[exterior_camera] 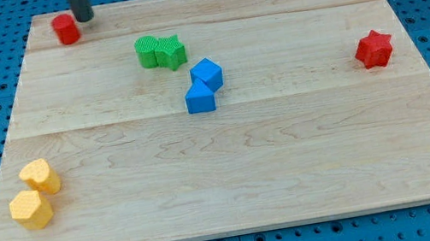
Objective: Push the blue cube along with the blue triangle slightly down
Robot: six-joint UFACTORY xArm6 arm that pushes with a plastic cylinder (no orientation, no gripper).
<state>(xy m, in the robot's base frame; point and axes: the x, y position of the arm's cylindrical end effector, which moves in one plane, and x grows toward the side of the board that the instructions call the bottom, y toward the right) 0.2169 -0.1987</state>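
A pale wooden desk [231, 170] fills the view, with small coloured blocks scattered on it. Near the middle, slightly toward the view's top, sits the blue cube [207, 73], and touching it just below and to its left is the blue triangle [200, 98]; the two read as one joined pair. Both look like small, rigid, light blocks that would slide easily on the smooth wood and could swivel if pressed off-centre. There is nothing to grasp with: your arm has no gripper, only a dark rod, so its open-or-closed state does not apply. Your best contact is probably the cube's upper face, pushing toward the view's bottom so the cube carries the triangle along. Your tip [84, 19] is at the desk's top-left, just to the right of a red cylinder. The blue pair lies well apart from the tip, down and to the view's right. Between them, just up and left of the cube, sit a green block [149, 51] and a green star [171, 52], touching each other. A red star [374, 48] lies far right, and two yellow blocks [40, 177] [31, 209] sit bottom-left.
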